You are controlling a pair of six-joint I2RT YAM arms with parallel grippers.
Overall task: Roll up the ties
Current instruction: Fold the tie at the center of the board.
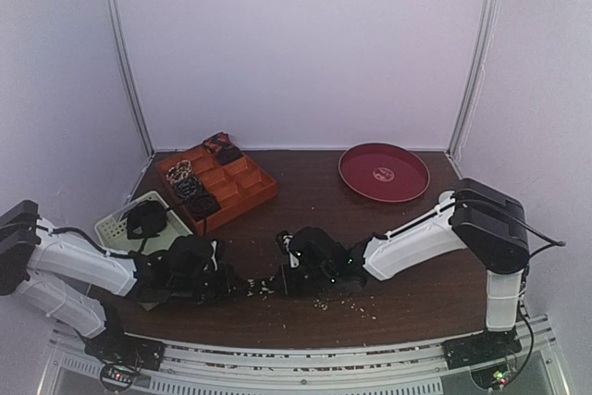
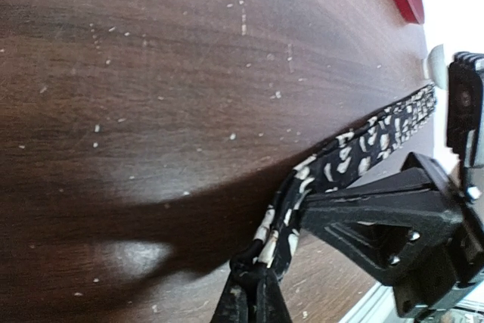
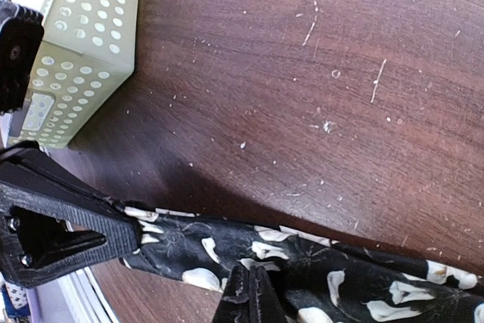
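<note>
Worktop: dark brown wood-grain worktop [image 1: 305,219], scratched and dotted all over with small pale flecks; a soft glare patch shows in the left wrist view.
Room: plain pale walls [image 1: 296,43] on three sides, with a metal upright [image 1: 125,62] in each far corner.
Necktie: black fabric necktie with white speckles [image 2: 355,145], stretched along the worktop near its front edge, between the two arms.
Left pincer [image 2: 253,281]: pressed together, pinching the necktie where the strip doubles over.
Right pincer [image 3: 248,281]: pressed together on the necktie, close beside the left pincer.
Far left: orange compartmented plastic tray [image 1: 248,193]; coiled ties [image 1: 190,187] sit in several of its compartments.
Near left: white perforated plastic basket [image 1: 116,227], just in front of the tray, holding a dark bundle too dim to identify.
Far right: round red plate [image 1: 407,182], well apart from the necktie.
</note>
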